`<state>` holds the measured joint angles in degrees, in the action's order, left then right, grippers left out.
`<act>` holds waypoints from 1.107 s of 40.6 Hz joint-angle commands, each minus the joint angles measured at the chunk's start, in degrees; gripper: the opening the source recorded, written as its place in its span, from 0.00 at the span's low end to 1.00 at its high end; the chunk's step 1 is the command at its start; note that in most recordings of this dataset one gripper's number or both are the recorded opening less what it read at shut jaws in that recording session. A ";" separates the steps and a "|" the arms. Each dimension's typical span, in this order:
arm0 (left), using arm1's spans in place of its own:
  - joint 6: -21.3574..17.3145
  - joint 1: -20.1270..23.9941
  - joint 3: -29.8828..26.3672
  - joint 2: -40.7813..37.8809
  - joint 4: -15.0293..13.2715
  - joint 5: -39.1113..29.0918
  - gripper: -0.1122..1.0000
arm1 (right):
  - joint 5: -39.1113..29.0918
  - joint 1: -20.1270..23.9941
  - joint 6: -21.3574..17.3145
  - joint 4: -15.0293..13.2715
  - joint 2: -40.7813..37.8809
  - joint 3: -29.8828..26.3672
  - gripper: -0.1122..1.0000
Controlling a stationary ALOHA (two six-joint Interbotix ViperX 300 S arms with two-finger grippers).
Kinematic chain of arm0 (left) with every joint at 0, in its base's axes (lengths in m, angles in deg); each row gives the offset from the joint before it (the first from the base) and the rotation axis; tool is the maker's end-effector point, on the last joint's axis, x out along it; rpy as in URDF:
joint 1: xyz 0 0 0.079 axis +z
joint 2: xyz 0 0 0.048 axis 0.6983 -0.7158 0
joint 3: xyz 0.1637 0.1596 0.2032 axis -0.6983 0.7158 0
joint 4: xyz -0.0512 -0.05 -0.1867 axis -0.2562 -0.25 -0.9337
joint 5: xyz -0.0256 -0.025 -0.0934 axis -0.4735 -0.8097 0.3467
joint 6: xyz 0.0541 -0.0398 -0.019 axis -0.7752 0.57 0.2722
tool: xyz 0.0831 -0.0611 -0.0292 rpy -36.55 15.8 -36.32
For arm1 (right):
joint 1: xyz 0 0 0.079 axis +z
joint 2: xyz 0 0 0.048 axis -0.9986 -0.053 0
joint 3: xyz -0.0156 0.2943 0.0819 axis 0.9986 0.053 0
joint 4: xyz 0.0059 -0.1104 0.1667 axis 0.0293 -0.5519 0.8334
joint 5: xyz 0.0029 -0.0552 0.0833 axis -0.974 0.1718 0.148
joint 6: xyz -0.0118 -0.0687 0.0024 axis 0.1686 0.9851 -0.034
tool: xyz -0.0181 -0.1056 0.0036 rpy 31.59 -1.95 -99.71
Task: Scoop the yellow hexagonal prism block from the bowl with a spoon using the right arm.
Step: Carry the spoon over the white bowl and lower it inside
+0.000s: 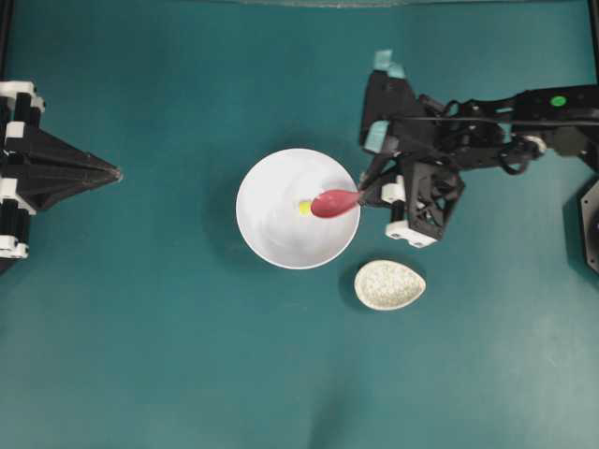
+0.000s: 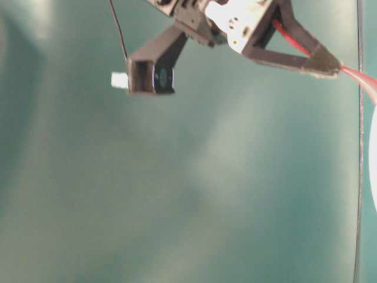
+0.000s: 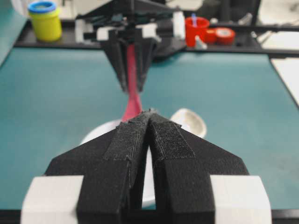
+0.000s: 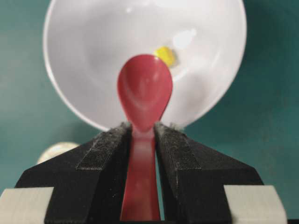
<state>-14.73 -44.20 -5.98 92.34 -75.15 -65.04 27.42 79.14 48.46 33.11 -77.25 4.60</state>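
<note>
Right gripper (image 4: 142, 130) jaws clamped on pink-red spoon (image 1: 334, 202) handle, scoop over white bowl (image 1: 271, 238), just right of yellow hexagonal prism block (image 1: 304, 208) inside. Left gripper (image 3: 149, 116) jaws closed, empty, far left. Speckled spoon rest (image 1: 389, 285) near bowl.

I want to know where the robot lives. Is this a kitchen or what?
Probably a robot lab, not a kitchen. Two black arms face each other over a teal table, a small camera sits on one arm, and tubs and tape rolls line a bench behind.
</note>
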 commanded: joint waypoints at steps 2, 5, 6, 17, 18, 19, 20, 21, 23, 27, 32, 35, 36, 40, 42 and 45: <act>0.09 -0.09 -1.14 -0.44 0.09 0.26 0.10 | -2.37 0.00 -0.18 -0.79 -0.88 -3.34 0.32; 0.09 -0.09 -1.14 -0.44 0.09 0.26 0.10 | -3.60 0.00 -0.26 -1.14 -1.67 -4.31 0.32; 0.09 -0.09 -1.14 -0.44 0.09 0.26 0.10 | -3.87 0.00 -0.26 -1.14 -1.76 -4.48 0.32; 0.09 -0.09 -1.14 -0.53 0.09 0.35 0.10 | -5.89 0.00 -1.23 -1.23 -2.64 -5.45 0.32; 0.09 -0.09 -1.05 -0.53 0.09 0.26 0.10 | -5.89 0.00 -1.41 -1.23 -2.64 -5.36 0.32; 0.09 -0.09 -1.14 -0.53 0.09 0.26 0.10 | -5.89 0.00 -1.49 -1.32 -2.72 -5.36 0.32; 0.09 -0.09 -1.14 -0.53 0.09 0.35 0.10 | -5.89 0.00 -1.76 -1.41 -2.72 -5.36 0.32; 0.09 -0.09 -1.14 -0.44 0.09 0.35 0.10 | -5.89 0.00 -1.93 -1.49 -2.72 -5.36 0.32; 0.09 -0.09 -1.05 -0.53 0.09 0.26 0.10 | -5.89 0.00 -2.37 -1.93 -2.90 -5.27 0.32; 0.09 -0.09 -1.05 -0.53 0.09 0.26 0.10 | -5.89 0.00 -3.52 -2.55 -3.34 -5.19 0.32; 0.09 -0.09 -1.05 -0.53 0.00 0.35 0.10 | -5.89 0.00 -4.66 -3.08 -4.13 -5.19 0.32; 0.09 -0.09 -1.05 -0.53 0.09 0.26 0.10 | -5.98 0.00 -4.83 -3.16 -4.66 -5.19 0.32; 0.18 -0.09 -1.14 -0.44 0.09 0.35 0.10 | -5.89 0.00 -4.92 -3.16 -4.83 -5.19 0.32; 0.18 -0.09 -1.14 -0.44 0.09 0.26 0.10 | -5.89 0.00 -4.92 -3.16 -5.36 -5.27 0.32; 0.18 -0.09 -1.14 -0.53 0.09 0.26 0.10 | -5.89 0.00 -4.92 -3.16 -5.54 -5.27 0.32; 0.18 -0.09 -1.14 -0.44 0.09 0.26 0.10 | -5.89 0.00 -4.92 -3.16 -5.98 -5.36 0.32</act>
<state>-14.64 -44.20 -5.98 92.34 -75.24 -65.04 21.35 79.14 43.62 29.94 -83.67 0.56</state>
